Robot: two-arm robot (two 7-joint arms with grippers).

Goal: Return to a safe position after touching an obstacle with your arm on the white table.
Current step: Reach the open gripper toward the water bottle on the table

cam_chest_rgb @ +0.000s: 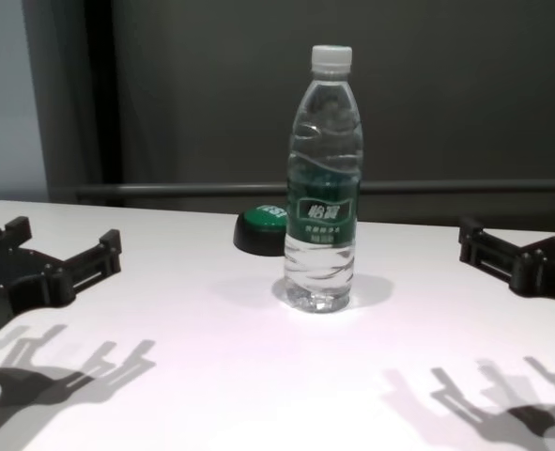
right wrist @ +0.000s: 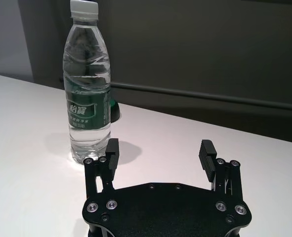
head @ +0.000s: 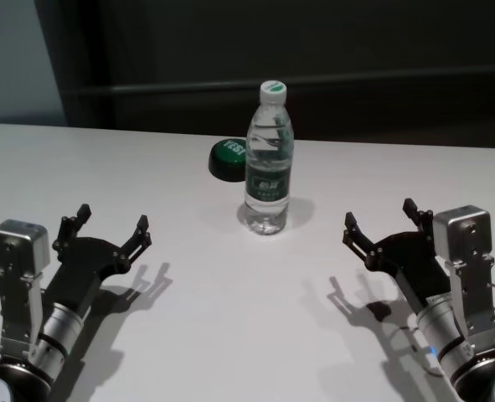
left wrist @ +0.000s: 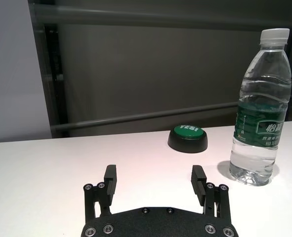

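The obstacle, a clear water bottle (head: 269,167) with a white cap and dark green label, stands upright near the middle of the white table (head: 230,327). It also shows in the chest view as the bottle (cam_chest_rgb: 321,197). My left gripper (head: 113,219) hovers open at the near left, well clear of the bottle (left wrist: 259,113). On the near right my right gripper (head: 381,216) is open too, with the bottle (right wrist: 89,94) a short way ahead and to its side. Neither gripper holds or touches anything.
A low black dome button with a green top (head: 228,157) sits just behind and left of the bottle, close to the table's far edge. A dark wall with a horizontal rail runs behind the table.
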